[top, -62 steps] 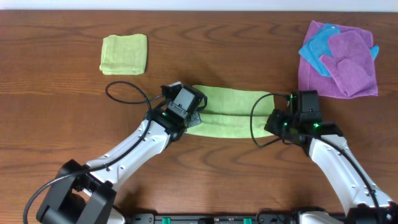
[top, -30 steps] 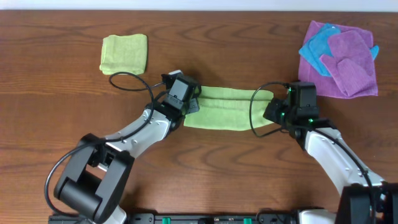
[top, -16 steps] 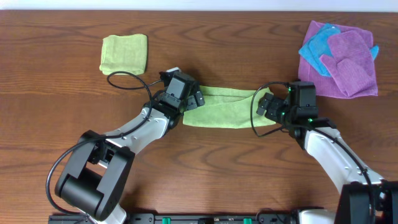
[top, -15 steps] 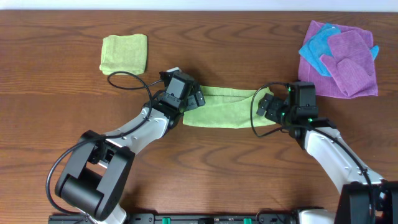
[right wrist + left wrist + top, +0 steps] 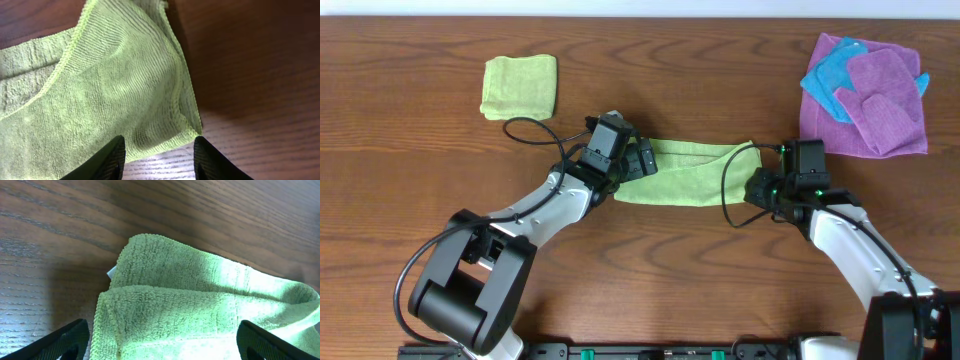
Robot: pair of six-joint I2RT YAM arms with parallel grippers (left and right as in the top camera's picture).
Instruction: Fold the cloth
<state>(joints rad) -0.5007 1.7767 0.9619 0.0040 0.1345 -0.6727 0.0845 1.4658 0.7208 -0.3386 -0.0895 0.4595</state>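
Observation:
The yellow-green cloth (image 5: 685, 172) lies folded into a long strip across the middle of the table. My left gripper (image 5: 642, 160) hovers over its left end, jaws spread wide. In the left wrist view the two fingers (image 5: 70, 341) straddle the cloth (image 5: 175, 305), where stacked layers and a small white tag show. My right gripper (image 5: 754, 183) sits at the strip's right end. In the right wrist view the gripper (image 5: 157, 161) is partly open, and the near right corner of the cloth (image 5: 100, 90) lies just ahead of its fingertips (image 5: 107, 161), with bare wood between them.
A paler green folded wad (image 5: 520, 87) sits at the back left. A purple cloth (image 5: 880, 105) with a blue cloth (image 5: 832, 75) on it lies at the back right. Black cables loop beside both wrists.
Both grippers were shut on the cloth's ends a second ago and have let go. The left stays wide open. The right has narrowed again and shifted slightly toward the front.

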